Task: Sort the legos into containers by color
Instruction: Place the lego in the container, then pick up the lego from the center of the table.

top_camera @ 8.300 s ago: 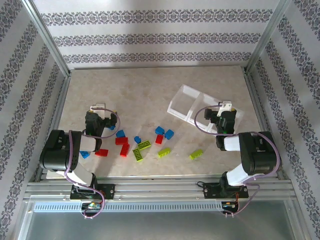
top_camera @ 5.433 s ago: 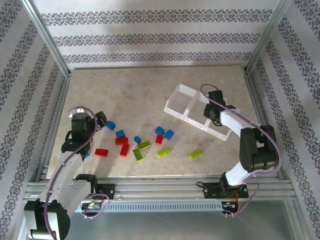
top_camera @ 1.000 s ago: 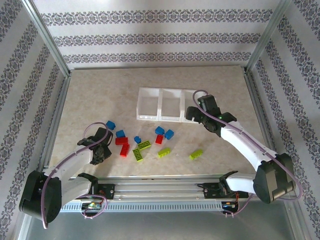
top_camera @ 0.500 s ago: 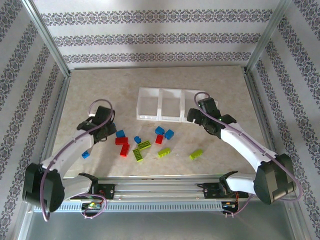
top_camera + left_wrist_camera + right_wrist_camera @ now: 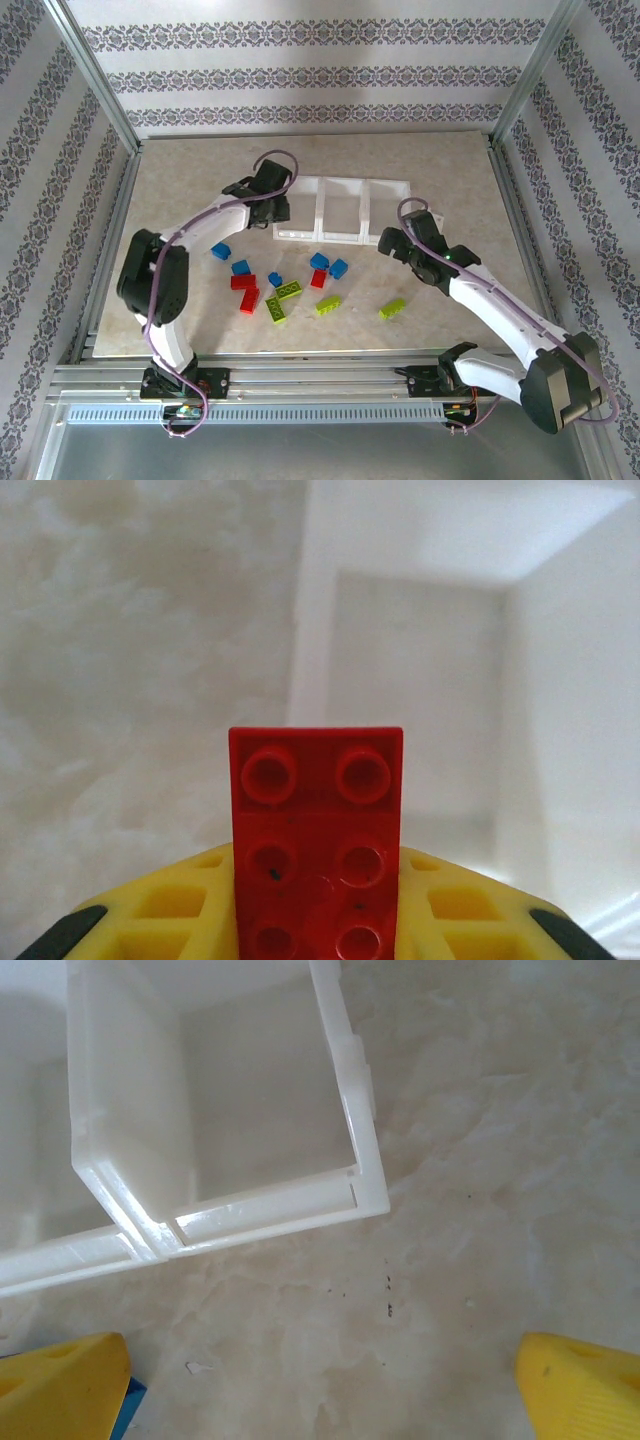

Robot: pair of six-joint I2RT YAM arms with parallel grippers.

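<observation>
Grip on the left side looks firm: your left end effector (image 5: 316, 920) is closed on a small red studded plastic brick (image 5: 316, 810), with its yellow fingers (image 5: 170, 915) pinching the brick's near end. The brick's long axis runs straight out along the fingers. Its studs face the wrist camera, and its free end points toward the leftmost compartment of the clear, whitish, three-compartment plastic tray (image 5: 310, 610). From above, you have that end effector (image 5: 275, 205) at the tray's left end, the arm stretched far across the marbled beige worktop (image 5: 200, 170).

The tray (image 5: 342, 181) lies with its long axis running left to right, roughly parallel to the far wall.

Your right end effector (image 5: 320, 1390) has its jaws spread wide and holds nothing. It hangs just off the tray's near right corner without touching it; the top view shows it (image 5: 388, 240) there as well.

Loose blue bricks (image 5: 319, 261), red bricks (image 5: 243, 282) and lime green bricks (image 5: 328, 304) lie scattered on the worktop nearer you, apart from the tray. One of the lime green bricks sits off to the right of the rest.
</observation>
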